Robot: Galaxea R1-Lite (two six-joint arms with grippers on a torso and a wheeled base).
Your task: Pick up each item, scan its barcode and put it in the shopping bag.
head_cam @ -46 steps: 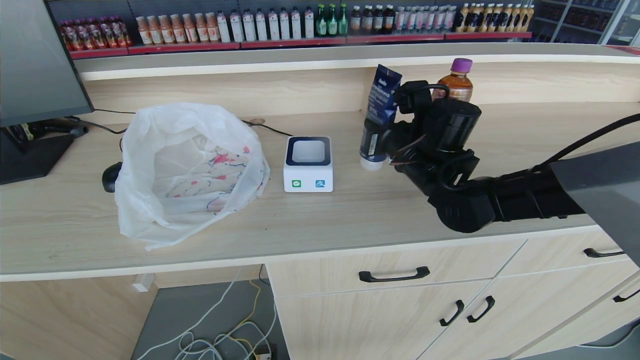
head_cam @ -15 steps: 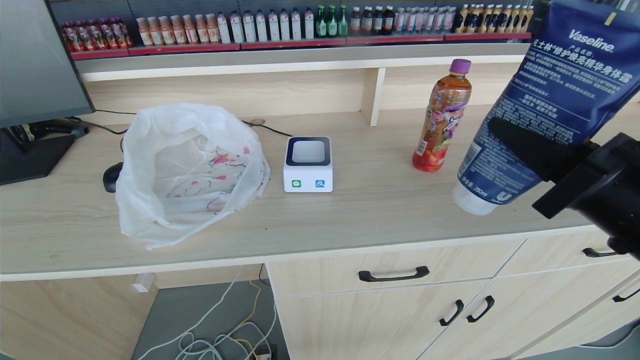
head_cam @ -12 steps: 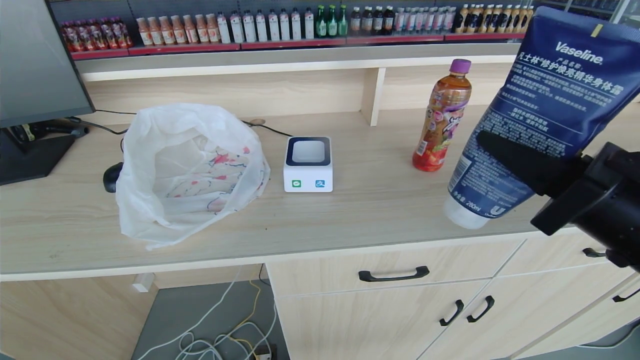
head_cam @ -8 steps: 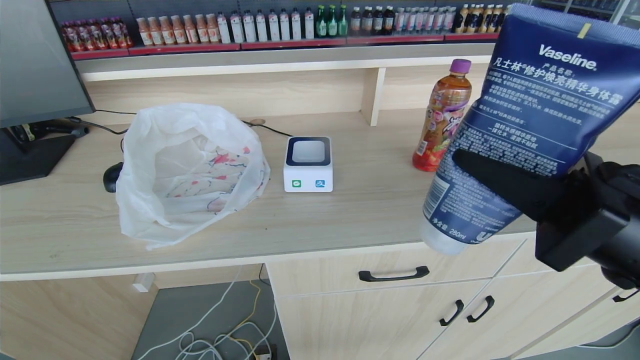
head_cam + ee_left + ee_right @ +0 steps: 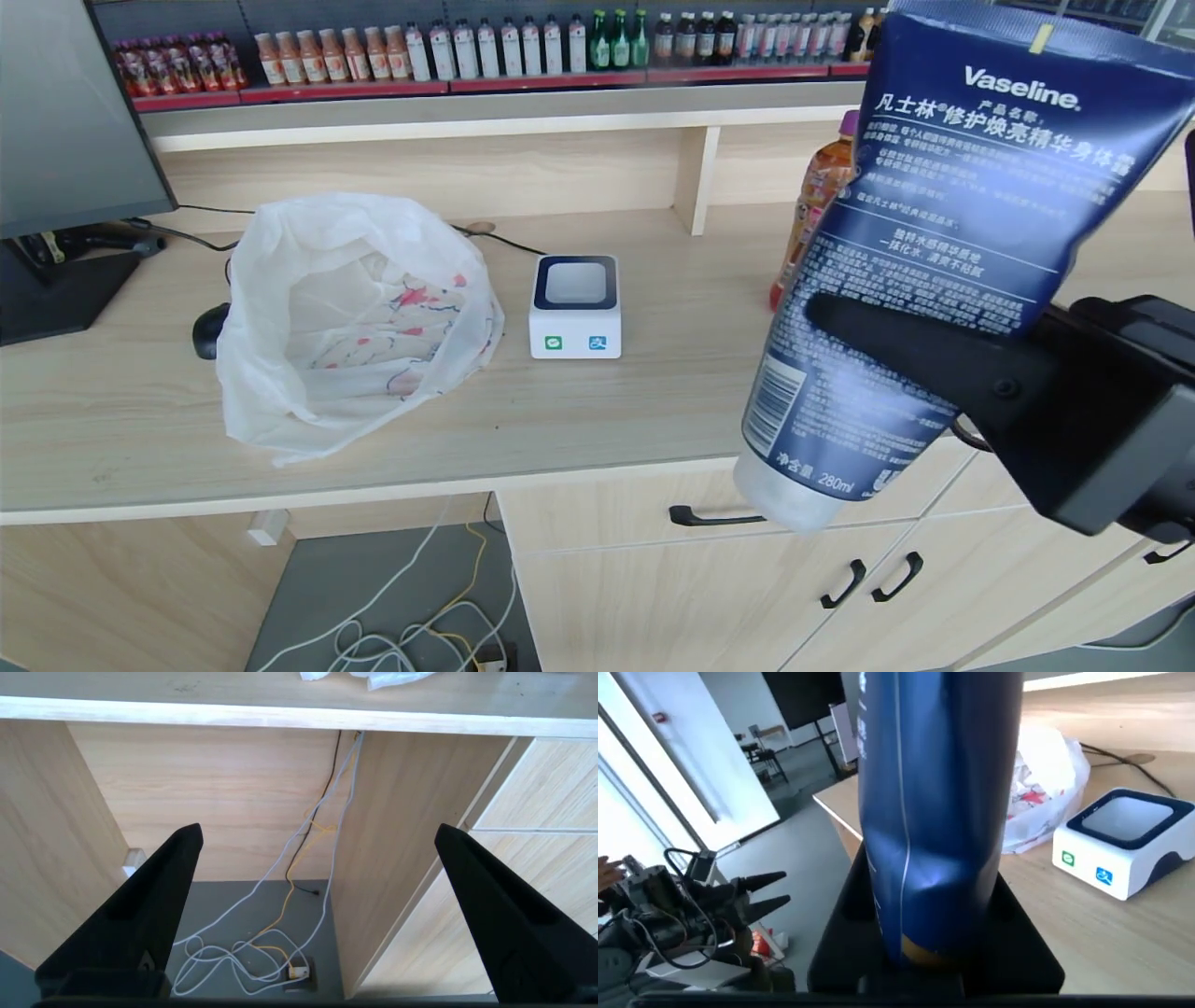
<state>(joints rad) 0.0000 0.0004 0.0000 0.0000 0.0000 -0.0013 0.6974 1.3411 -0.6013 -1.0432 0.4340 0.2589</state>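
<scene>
My count at the counter: two items to scan, one scanner, one bag.

I make out one scanner (image 5: 575, 306). To its left there is one white shopping bag (image 5: 355, 317), one black mouse (image 5: 207, 329) just past the bag, and one monitor (image 5: 65, 112) farther left. To the scanner's right I count one dark blue lotion tube (image 5: 943, 233) and one orange drink bottle (image 5: 814, 201), partly hidden behind the tube. Below the scanner, on the cabinet fronts, are four black handles (image 5: 901, 576). On the shelf behind the scanner stands one long row of shelf bottles (image 5: 523, 47), too small and crowded for me to number.
</scene>
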